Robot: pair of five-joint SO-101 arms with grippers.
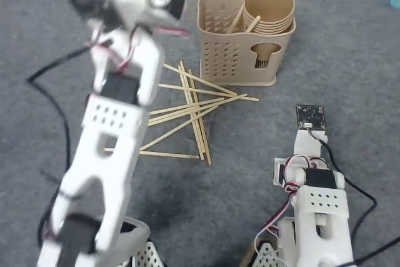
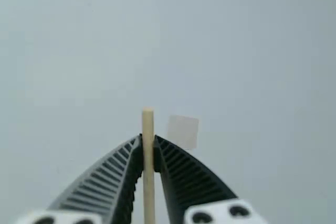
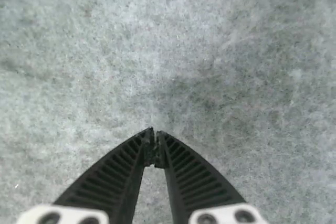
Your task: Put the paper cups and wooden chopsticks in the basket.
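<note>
My left gripper [image 2: 148,141] is shut on a wooden chopstick [image 2: 148,124], whose tip sticks out past the fingertips toward a pale wall. In the high view the left arm [image 1: 119,98] is raised high at the back left, beside the basket. The tan perforated basket [image 1: 232,54] holds stacked paper cups [image 1: 270,5] and a few chopsticks [image 1: 236,20]. Several loose chopsticks [image 1: 187,110] lie crossed on the grey carpet in front of the basket. My right gripper [image 3: 154,136] is shut on nothing, just above the carpet, with the right arm [image 1: 315,192] folded at the front right.
Grey carpet [image 1: 350,92] covers the table, with free room to the right of the basket and in front of the chopstick pile. Black cables [image 1: 53,101] trail at the left of the left arm. Both arm bases stand at the front edge.
</note>
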